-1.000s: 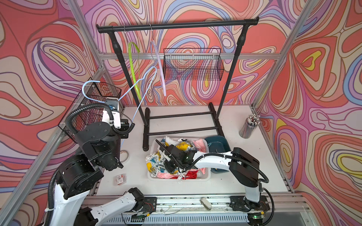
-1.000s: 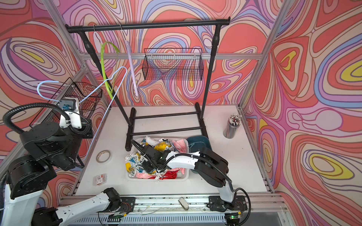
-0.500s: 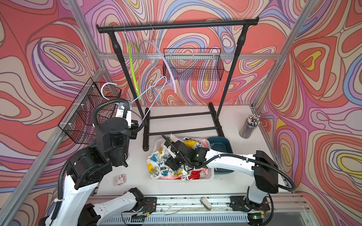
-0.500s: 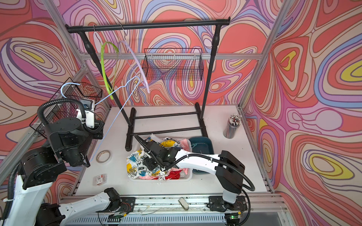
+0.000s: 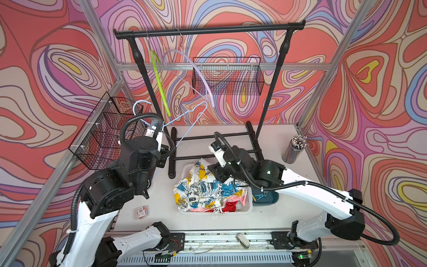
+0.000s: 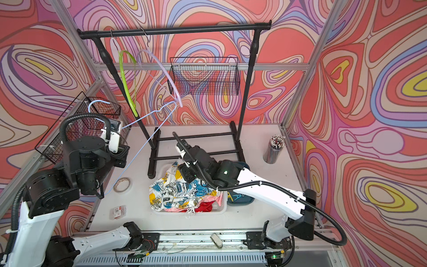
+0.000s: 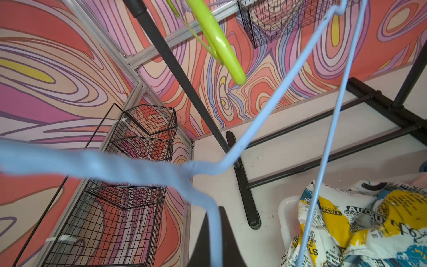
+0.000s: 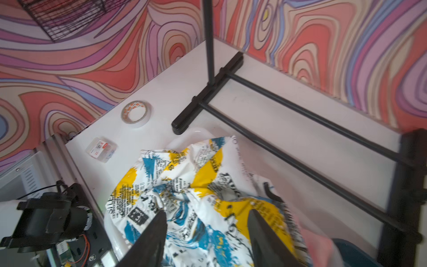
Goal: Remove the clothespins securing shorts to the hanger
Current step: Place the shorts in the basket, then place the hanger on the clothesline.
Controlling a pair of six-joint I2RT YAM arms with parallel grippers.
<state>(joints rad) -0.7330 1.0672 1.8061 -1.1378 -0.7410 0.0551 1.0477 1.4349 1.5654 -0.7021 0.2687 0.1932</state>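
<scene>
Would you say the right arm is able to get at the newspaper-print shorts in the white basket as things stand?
Probably yes: the right hand hangs open right over the newspaper-print shorts, which top the pile in the white basket, with nothing in between.

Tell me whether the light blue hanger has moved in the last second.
Yes. The light blue hanger has swung away from the side wire basket, toward the black rack's left post.

The white counter [image 5: 272, 143] carries a black metal garment rack [image 5: 172, 157] at 12 o'clock. A white plastic tub [image 5: 245, 209] sits at the centre, and a teal dish [image 5: 268, 201] touches its 3 o'clock side. A cup of pens [image 5: 293, 152] stands at 2. A roll of clear tape [image 6: 122, 185] lies at 9 and a small clear box [image 5: 141, 211] at 8.
</scene>
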